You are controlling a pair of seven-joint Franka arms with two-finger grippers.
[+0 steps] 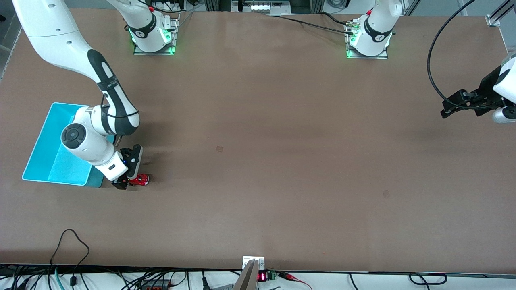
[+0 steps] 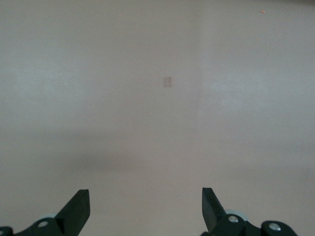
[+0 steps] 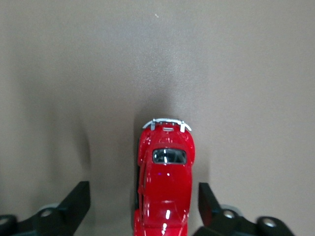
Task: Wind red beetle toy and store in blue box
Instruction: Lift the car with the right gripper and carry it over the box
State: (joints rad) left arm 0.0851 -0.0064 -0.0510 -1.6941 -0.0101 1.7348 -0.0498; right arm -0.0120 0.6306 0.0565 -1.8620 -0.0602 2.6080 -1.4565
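Red beetle toy (image 1: 141, 179): glossy, silvery bumper and dark window visible; standing on the bare brown bench (image 1: 258, 161), near the front camera's side at the right arm's end, just beside the blue box's corner, outside it.

Blue box (image 1: 40, 153): cyan bin, tall thin walls, lighter floor; resting on the bench at the right arm's end, partly covered in the front view by the right arm's wrist. Nothing visible on the exposed floor.

Right tool (image 3: 144, 201): lowered over the toy, fingers (image 3: 78, 199) spread to either side of the red body; a gap shows on the one side, contact on the other cannot be told from the right wrist view. Not gripping.

Left tool (image 2: 146, 206): raised over bare bench at the left arm's end, well apart from toy and box; fingers (image 2: 78, 206) spread wide, nothing between them. Arm waiting.

Small faint square mark (image 2: 167, 81) on the bench surface under the left wrist view.
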